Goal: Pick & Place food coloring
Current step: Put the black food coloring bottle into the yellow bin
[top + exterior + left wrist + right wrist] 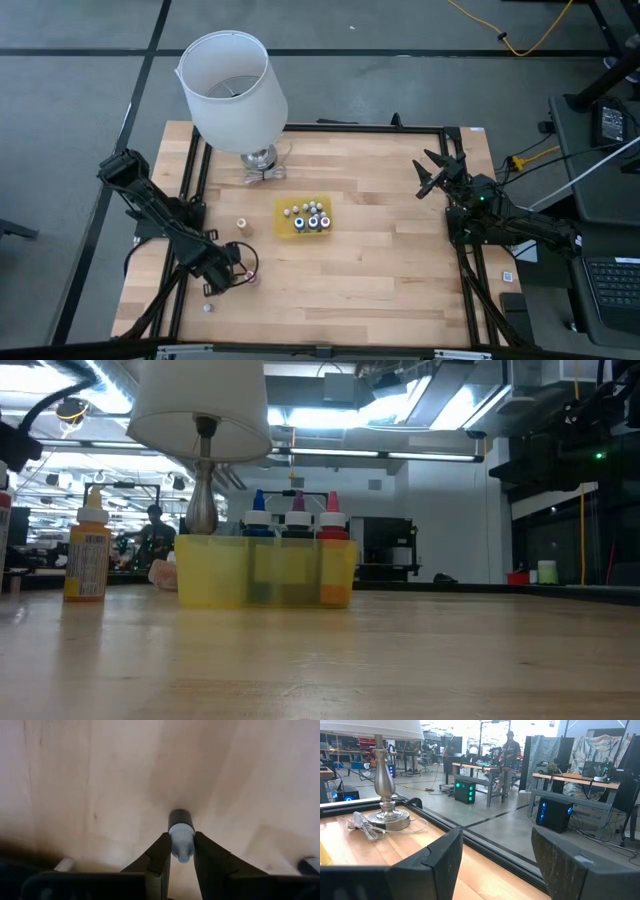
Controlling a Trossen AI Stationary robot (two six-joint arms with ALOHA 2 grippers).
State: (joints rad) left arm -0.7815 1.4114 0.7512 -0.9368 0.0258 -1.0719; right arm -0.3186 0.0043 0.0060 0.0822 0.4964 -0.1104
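Left gripper (243, 272): low over the near-left part of the table, dark wedge-shaped fingers (159, 857) pinched on a small bottle (180, 838) with a pale ribbed cap and dark body.
Right gripper (432, 170): parked at the far-right edge, blocky matte fingers (445, 855) spread wide, gripping nothing.
Tray (285, 231): high-walled, yellow, translucent plastic, mid-table, packed with upright food coloring bottles (311, 215) with round caps.
Loose bottles: one orange-labelled, standing (241, 224) left of the tray; one tiny (208, 308) near the front-left edge.
Table (380, 250): pale wood planks, smooth grain.
Lamp (232, 90): white drum shade, turned metal base.
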